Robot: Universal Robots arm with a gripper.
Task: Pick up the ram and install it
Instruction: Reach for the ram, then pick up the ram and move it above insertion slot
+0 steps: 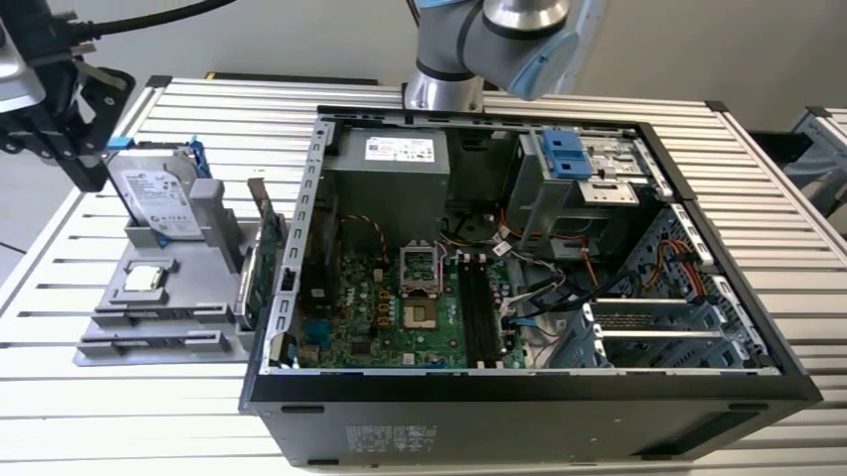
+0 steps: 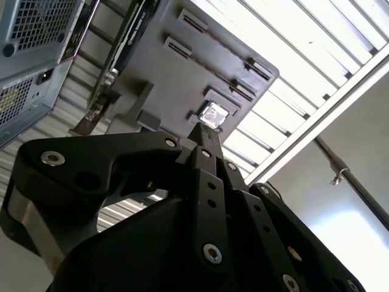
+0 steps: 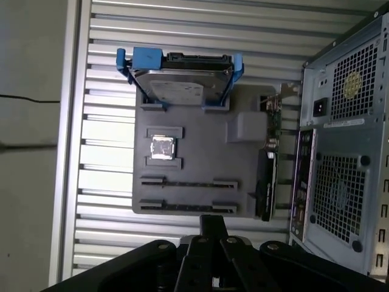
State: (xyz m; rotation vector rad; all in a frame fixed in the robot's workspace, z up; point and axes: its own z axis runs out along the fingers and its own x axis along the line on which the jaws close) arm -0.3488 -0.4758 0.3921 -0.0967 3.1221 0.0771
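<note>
1. Silver slatted aluminium table [image 1: 238,119]; it carries everything below.
2. Black open-sided computer tower case [image 1: 530,426], lying flat at centre. A green motherboard [image 1: 384,307] is inside, with long black memory slots [image 1: 479,307] at its three o'clock edge.
3. Grey-and-blue robot arm [image 1: 517,40], at twelve o'clock of the case in the exterior view.
4. Grey moulded parts tray [image 1: 185,293], at nine o'clock of the case, just beside it. It has two long narrow slots [image 3: 188,182].
5. Silver hard drive with blue rails [image 1: 159,198], standing tilted at the tray's twelve o'clock end.
6. Large green expansion card with metal bracket [image 1: 269,248], upright on edge at the tray's three o'clock side, between tray and case.
7. Black gripper [image 1: 79,159], at eleven o'clock of the tray, raised above it. Its fingers are pressed together in both wrist views [image 2: 203,135] [image 3: 213,222], with nothing seen between them.
8. Small square silver processor chip [image 1: 143,280], flat in a tray pocket.
9. Ram: its place cannot be told.
</note>
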